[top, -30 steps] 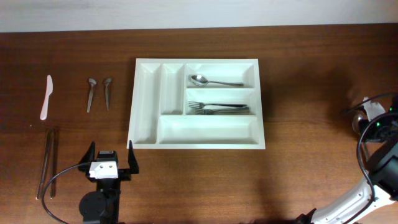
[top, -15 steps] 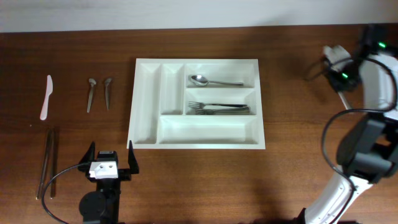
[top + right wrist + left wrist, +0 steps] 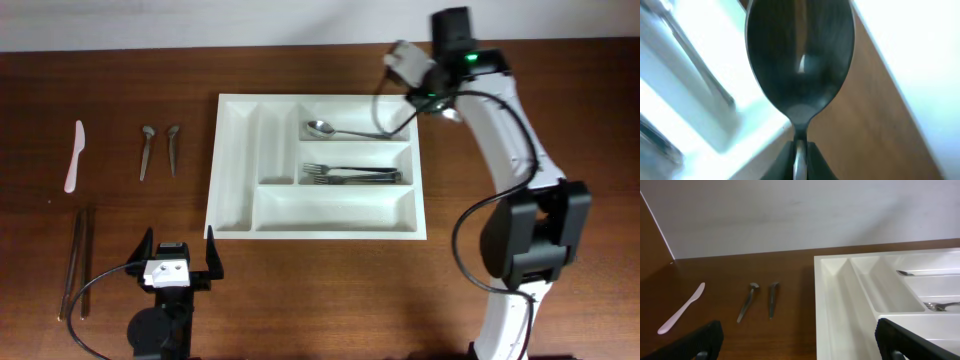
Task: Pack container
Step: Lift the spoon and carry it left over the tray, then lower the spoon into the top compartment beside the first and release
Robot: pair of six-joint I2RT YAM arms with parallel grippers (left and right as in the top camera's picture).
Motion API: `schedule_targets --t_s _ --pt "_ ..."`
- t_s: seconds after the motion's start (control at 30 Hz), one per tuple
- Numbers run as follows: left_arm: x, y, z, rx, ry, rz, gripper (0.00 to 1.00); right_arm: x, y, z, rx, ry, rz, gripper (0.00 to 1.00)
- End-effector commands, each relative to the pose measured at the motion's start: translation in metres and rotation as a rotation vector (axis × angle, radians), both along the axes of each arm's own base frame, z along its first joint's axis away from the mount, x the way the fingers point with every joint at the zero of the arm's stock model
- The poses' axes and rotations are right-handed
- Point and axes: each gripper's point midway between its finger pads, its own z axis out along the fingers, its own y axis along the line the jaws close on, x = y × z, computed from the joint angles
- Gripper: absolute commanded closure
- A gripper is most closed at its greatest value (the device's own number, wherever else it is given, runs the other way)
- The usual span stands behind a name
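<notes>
Right arm [image 3: 500, 115] swung over the container [image 3: 238, 160]; only wrist view shows its pincer [image 3: 798, 150] pinching a spoon [image 3: 800, 55].

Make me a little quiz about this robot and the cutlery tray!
1. True or false: the right gripper is shut on a shiny metal spoon.
2. What lies in the middle long compartment of the large white plastic cutlery tray? A) metal forks B) cups C) nothing
3. How many short metal utensils lie side by side left of the tray?
Key: 1 true; 2 A; 3 two.
</notes>
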Motion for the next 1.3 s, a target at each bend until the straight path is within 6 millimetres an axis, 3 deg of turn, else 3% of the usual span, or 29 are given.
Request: schedule_targets --t_s 0.0,0.13,0.27,0.6,1.0,1.13,1.17,1.2,1.23,1.27 --pt "0.000 0.001 -0.002 -0.010 0.003 0.006 0.01 0.007 0.043 -0.002 0.056 -0.030 0.094 0.91" --pt "0.000 0.001 -0.002 -0.010 0.003 0.006 0.01 0.008 0.073 -0.011 0.091 -0.034 0.156 0.91" --pt "0.000 0.001 -0.002 -0.010 0.003 0.006 0.01 0.006 0.083 -0.030 0.107 0.005 0.180 0.91" --pt "0.000 0.001 -0.002 -0.010 0.003 0.006 0.01 0.005 0.084 -0.073 0.097 0.081 0.179 0.90" --pt "0.000 0.001 -0.002 -0.010 0.003 0.006 0.01 0.009 0.085 -0.073 0.100 0.067 0.179 0.78" --pt "0.000 0.001 -0.002 -0.010 0.003 0.006 0.01 0.015 0.087 -0.061 0.104 0.040 0.179 0.59" --pt "0.000 0.001 -0.002 -0.010 0.003 0.006 0.01 0.017 0.087 -0.056 0.105 0.029 0.175 0.48" --pt "0.000 0.001 -0.002 -0.010 0.003 0.006 0.01 0.018 0.087 -0.050 0.106 0.020 0.176 0.29" --pt "0.000 0.001 -0.002 -0.010 0.003 0.006 0.01 0.019 0.087 -0.044 0.109 0.011 0.173 0.01" --pt "0.000 0.001 -0.002 -0.010 0.003 0.006 0.01 0.021 0.087 -0.038 0.108 0.004 0.171 0.01"
